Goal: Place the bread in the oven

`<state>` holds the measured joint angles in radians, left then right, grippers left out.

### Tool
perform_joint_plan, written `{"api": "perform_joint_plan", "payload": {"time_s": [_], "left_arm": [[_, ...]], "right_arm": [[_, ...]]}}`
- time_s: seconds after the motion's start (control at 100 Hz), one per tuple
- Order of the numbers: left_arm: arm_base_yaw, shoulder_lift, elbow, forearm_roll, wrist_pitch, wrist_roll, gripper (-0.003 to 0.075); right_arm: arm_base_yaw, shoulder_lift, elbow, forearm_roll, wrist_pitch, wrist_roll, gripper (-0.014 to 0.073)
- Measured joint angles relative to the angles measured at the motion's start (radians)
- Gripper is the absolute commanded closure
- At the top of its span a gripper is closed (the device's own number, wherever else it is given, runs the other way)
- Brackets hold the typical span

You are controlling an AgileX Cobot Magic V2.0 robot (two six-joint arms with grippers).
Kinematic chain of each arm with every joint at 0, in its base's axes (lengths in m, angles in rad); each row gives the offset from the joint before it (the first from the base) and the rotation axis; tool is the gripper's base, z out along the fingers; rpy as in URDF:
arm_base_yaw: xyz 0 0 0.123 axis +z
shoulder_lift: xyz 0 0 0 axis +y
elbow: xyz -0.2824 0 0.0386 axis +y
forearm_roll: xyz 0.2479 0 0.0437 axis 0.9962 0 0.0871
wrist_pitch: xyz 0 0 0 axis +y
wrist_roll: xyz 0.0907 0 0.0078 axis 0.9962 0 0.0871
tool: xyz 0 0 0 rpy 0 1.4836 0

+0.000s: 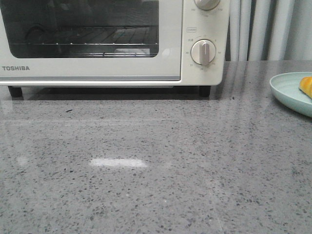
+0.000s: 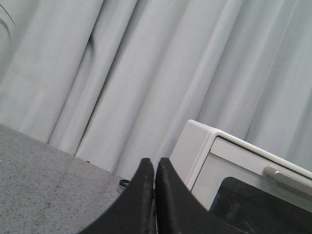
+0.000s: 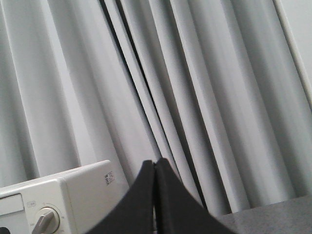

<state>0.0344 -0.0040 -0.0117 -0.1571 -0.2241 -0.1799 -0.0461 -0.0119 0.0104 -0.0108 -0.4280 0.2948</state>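
Left pincer (image 2: pixel 154 168) closed, empty; oven (image 1: pixel 112 44) door closed.

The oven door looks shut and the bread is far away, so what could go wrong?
The oven door is closed, so bread brought now would bump the glass. The bread sits on a plate at the table's right side; a clumsy grab might push the plate. Both grippers' jaws, left and right, are shut and must open first.

Grey speckled table (image 1: pixel 146 185) carries oven (image 1: pixel 97 44), plate (image 1: pixel 292 90); bread (image 1: pixel 306 87) seemingly on plate.
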Motion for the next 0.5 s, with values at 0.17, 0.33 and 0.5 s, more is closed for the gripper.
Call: {"api": "perform_joint_plan", "payload": {"time_s": [0.17, 0.33, 0.5], "left_arm": [[-0.037, 0.013, -0.126, 0.119, 0.144, -0.012, 0.0741], [-0.135, 0.125, -0.301, 0.157, 0.235, -0.014, 0.0741], [-0.286, 0.318, -0.497, 0.198, 0.368, -0.002, 0.0741]], "right_arm": [[0.0, -0.002, -0.085, 0.002, 0.199, 0.051, 0.0669], [0.0, 0.047, -0.236, 0.002, 0.471, 0.053, 0.0669], [0.0, 0.162, -0.32, 0.002, 0.508, 0.055, 0.0669]]}}
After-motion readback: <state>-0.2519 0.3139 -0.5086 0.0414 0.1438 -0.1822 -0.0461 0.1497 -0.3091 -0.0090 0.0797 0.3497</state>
